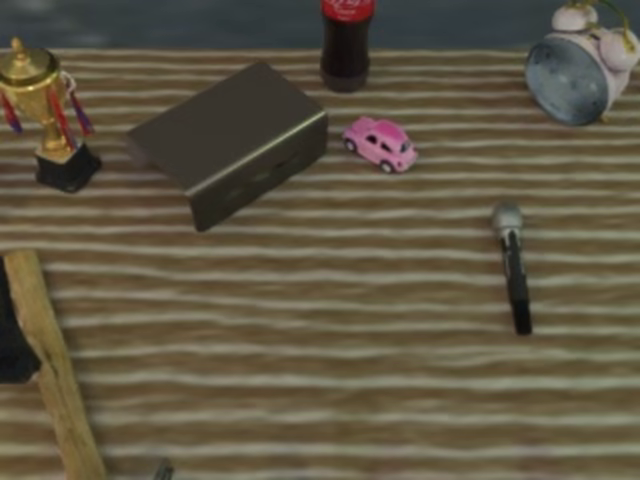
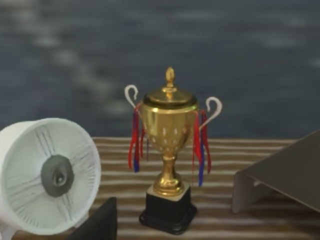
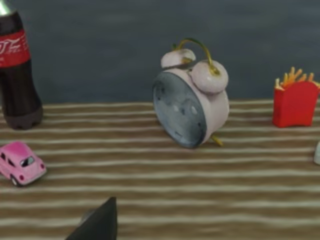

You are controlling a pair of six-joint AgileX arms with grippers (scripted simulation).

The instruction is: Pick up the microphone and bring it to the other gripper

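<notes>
Black and slim, the microphone (image 1: 513, 268) lies flat on the right half of the striped table (image 1: 330, 380), silver head toward the alarm clock (image 1: 580, 65). Neither gripper shows clearly, so I cannot tell if their fingers are open or closed. The round handle could roll away if it is pinched off-centre. Around it the cloth is free; the pink toy car (image 1: 381, 143) is well apart.

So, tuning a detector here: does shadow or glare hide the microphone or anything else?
Top view: the microphone lies evenly lit on the striped table, no shadow or glare over it. Left wrist view: bright glints on the trophy. Right wrist view: the alarm clock shows a dull face, no glare.
</notes>
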